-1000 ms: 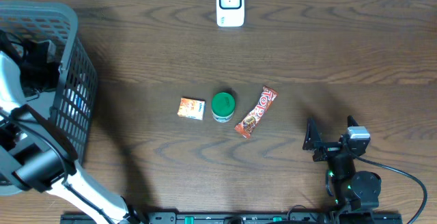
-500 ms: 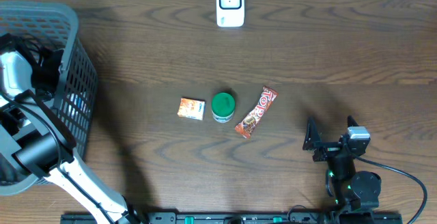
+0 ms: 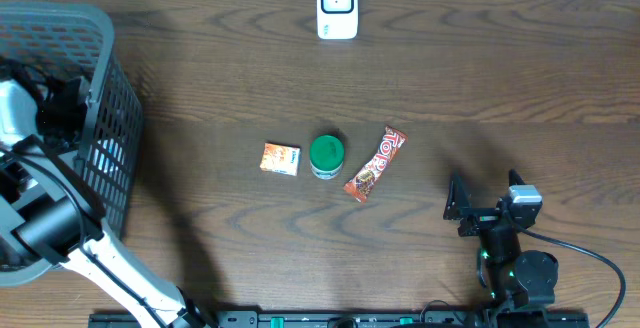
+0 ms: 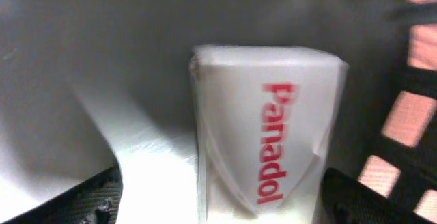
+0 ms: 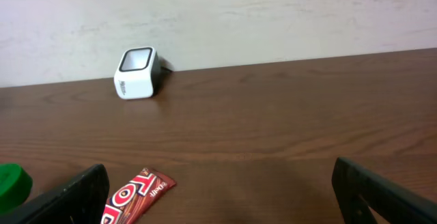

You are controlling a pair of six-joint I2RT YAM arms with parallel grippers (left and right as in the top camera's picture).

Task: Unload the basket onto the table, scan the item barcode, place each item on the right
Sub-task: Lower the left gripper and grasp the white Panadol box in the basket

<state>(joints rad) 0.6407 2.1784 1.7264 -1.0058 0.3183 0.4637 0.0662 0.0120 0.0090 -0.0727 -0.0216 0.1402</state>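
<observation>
The white Panadol box [image 4: 266, 142] is seen inside the grey basket [image 3: 110, 118], flanked by the left claw [image 4: 222, 193], whose jaws are spread either side. The right claw [image 5: 218, 190] is spread, empty, above the tabletop [image 3: 500, 78].

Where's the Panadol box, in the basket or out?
In: the left wrist view shows the box with mesh of the basket beside it; overhead, the left gripper is down inside the basket.

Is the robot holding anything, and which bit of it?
Nothing yet. The left gripper straddles the Panadol box in the basket, with a gap on one side. The right gripper is empty.
</observation>
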